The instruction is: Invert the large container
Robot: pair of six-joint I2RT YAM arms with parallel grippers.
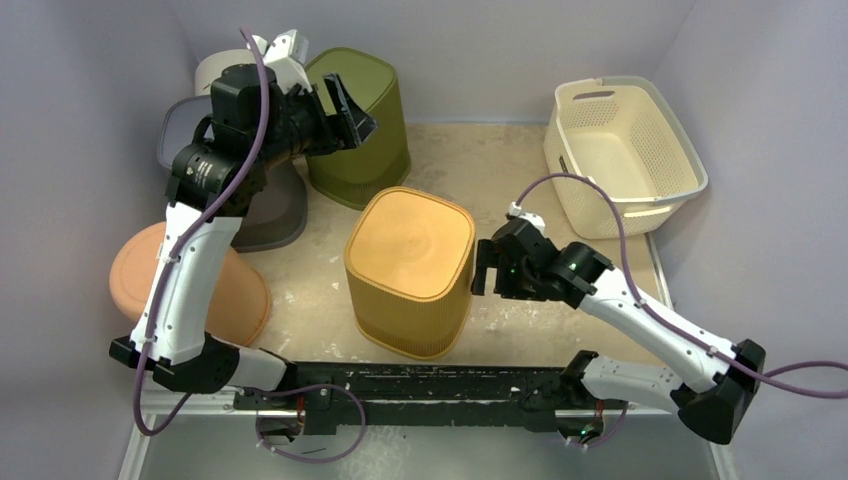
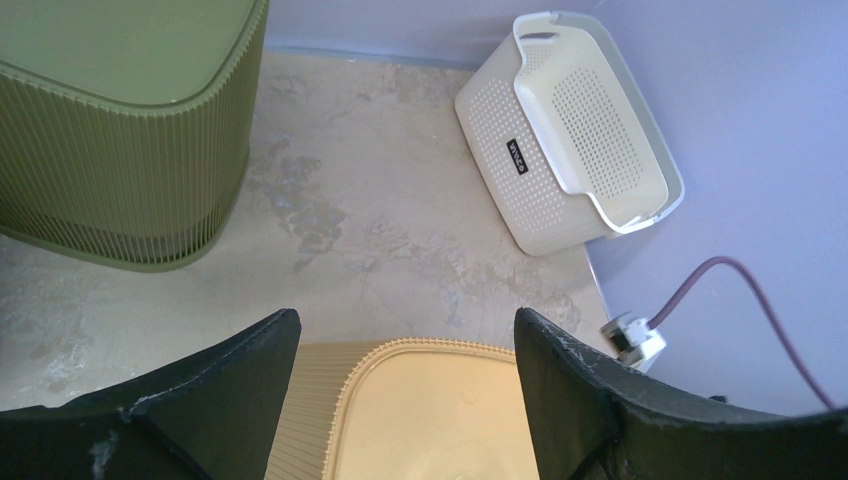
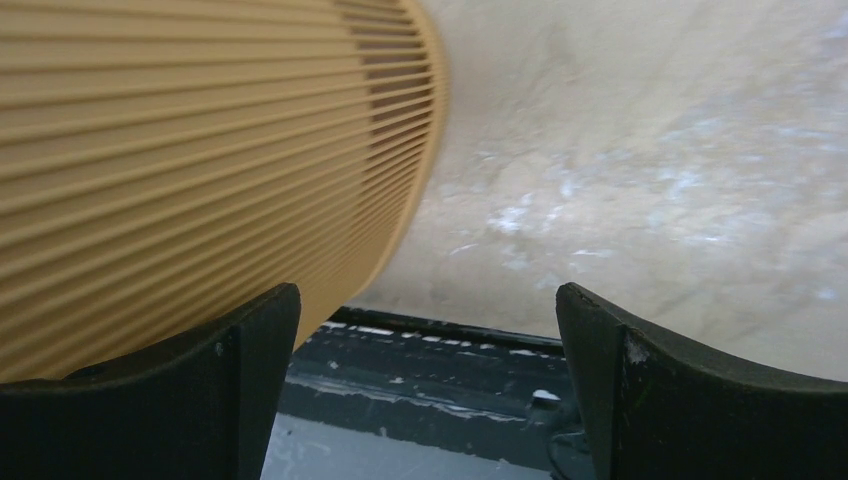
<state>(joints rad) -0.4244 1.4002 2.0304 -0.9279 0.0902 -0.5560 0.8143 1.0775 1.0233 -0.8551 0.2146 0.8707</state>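
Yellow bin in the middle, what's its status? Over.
Both grippers open, empty. Left gripper by green bin, right gripper beside yellow bin. Yellow bin standing base up, rim on table. Nothing blocking.

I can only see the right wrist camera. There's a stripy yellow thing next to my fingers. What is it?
Observer: That's a yellow container. It stands in the middle with a closed face on top.
Operator: Where's my other arm?
Observer: The left gripper is open, up high by the green container at the back left.
Operator: Is anything on my right side?
Observer: Yes, a white basket sits upright in the back right corner.
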